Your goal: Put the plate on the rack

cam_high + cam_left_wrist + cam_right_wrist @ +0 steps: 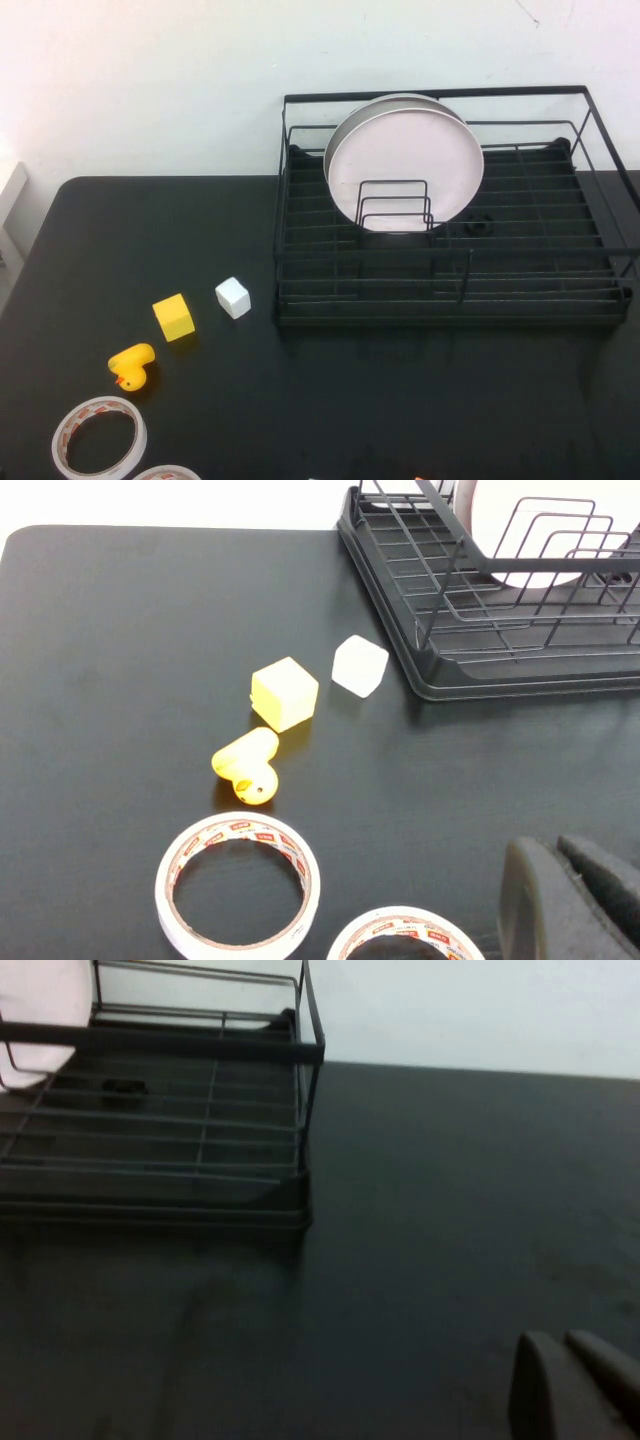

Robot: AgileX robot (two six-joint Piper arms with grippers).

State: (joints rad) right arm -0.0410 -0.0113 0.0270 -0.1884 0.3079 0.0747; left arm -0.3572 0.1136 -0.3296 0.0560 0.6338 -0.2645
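Upright plate (405, 160), far from both end effectors (560, 900) (570, 1385).

Red print on tape roll (238, 885) inner core, too small to read.

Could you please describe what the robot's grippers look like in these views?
Only fingertips show. The left gripper has dark grey-black, rounded fingers, one with a ribbed pad. The right gripper has similar dark, smooth, rounded fingers. No cables, markings or arm links are visible in any view.
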